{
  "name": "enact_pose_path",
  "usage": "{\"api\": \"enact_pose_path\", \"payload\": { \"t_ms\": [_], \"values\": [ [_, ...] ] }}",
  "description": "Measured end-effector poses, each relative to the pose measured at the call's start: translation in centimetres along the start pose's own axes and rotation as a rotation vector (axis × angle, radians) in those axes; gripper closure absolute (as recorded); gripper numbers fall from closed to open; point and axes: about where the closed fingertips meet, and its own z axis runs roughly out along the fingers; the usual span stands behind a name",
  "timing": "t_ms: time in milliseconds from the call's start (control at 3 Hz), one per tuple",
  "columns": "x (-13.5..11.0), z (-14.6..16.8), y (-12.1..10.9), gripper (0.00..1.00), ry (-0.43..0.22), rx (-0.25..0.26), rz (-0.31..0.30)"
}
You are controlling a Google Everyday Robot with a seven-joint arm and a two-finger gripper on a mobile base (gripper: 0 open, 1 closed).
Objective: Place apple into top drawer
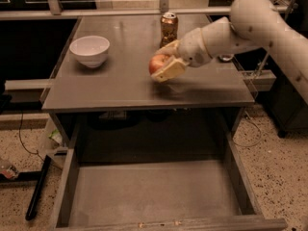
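Note:
The red apple (157, 62) with yellowish patches is held between the cream fingers (169, 70) of my gripper (161, 61), just above the grey tabletop near its middle. The white arm comes in from the upper right. The gripper is shut on the apple. The top drawer (67, 186) stands pulled out below the table's front edge, its flat grey bottom bare, well in front of and below the gripper.
A white bowl (89, 50) sits on the tabletop (120, 88) at the left. A brown drink can (169, 27) stands behind the gripper. Another can (225, 57) lies partly hidden behind the arm at the right. A speckled floor and black bars lie at the left.

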Motion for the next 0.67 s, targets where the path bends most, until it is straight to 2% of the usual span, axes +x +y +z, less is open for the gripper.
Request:
{"api": "enact_pose_path", "payload": {
  "t_ms": [333,667],
  "values": [
    [0.5,-3.5,4.1,1.0,-0.052,0.065,-0.014],
    [2.1,-6.3,9.0,1.0,-0.064,0.123,-0.018]
  ]
}}
